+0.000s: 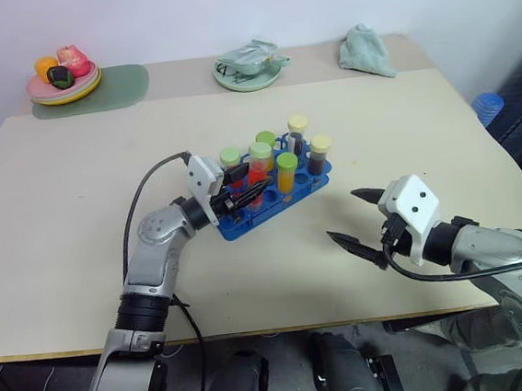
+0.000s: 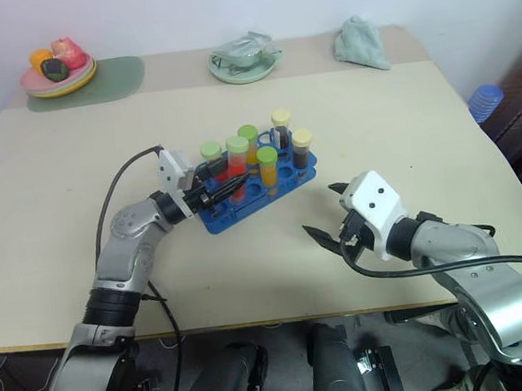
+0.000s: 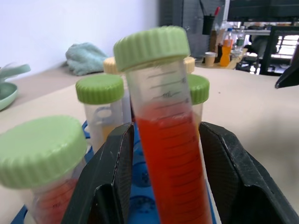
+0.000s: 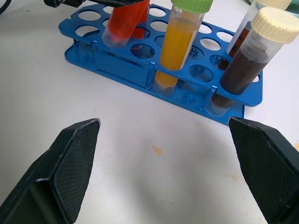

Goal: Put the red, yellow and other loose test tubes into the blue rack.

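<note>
- Clearly, the red tube (image 3: 170, 154) is a light, stiff plastic piece with a smooth wall that is judged slippery; its ribbed pale green cap (image 3: 152, 45) would give the surer hold, though a grip on the body just under the cap keeps it upright best.
- It is seen standing slightly tilted over the blue rack (image 1: 267, 206), its lower end at or in one of the holes near the rack's left end; how deep it sits cannot be told.
- It lies between the two black fingers (image 3: 110, 177) of the left gripper (image 1: 236, 198); these are drawn in narrowly beside the tube's body, and whether they press on it or stand just off it cannot be told.
- Around it, other capped tubes are seated in the rack: a yellow tube (image 4: 180, 42) and a brown tube (image 4: 245, 65) among them.
- Further out, the right gripper (image 1: 354, 216) hangs over the bare table (image 1: 74, 176), near the rack's right end, its fingers spread wide and holding nothing.
</note>
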